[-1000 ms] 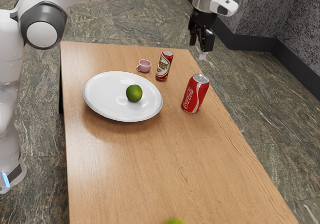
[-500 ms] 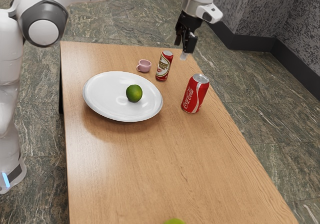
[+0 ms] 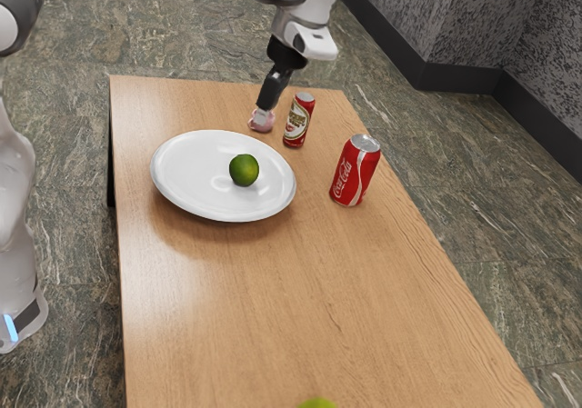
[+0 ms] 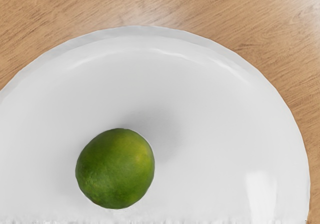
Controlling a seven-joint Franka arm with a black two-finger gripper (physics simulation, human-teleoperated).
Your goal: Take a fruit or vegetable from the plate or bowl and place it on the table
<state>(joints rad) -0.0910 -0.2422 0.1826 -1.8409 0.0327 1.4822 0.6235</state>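
Nearest the exterior camera, and well apart from the tool (image 3: 265, 113), a yellow-green rounded thing (image 3: 318, 403) is peeking in at the exterior view's lower edge, too little of it showing to name. Farther on, a red Coca-Cola can (image 3: 355, 171) is standing upright on the bench (image 3: 300, 290), lower than the tool and toward the exterior view's right from it. Across from that can, a white plate (image 3: 186, 176) is lying lower than the tool, and the lime (image 3: 244, 170) is resting on it, off toward the exterior view's right side of its middle. In the wrist view the lime is sitting below the hand, with a soft shadow spreading over the plate beside it. The tool itself is hanging tilted above the bench, its tip pointing downward; I cannot tell whether it is standing wide or narrow. A smaller red and cream can (image 3: 297, 120) is standing upright, appearing just beside the tip toward the exterior view's right. A pink cup (image 3: 262, 127) is showing behind the tip, partly covered by it. Beyond the tool and bench, a streaked stone floor (image 3: 195, 31) is stretching toward a speckled gray wall (image 3: 482, 17).
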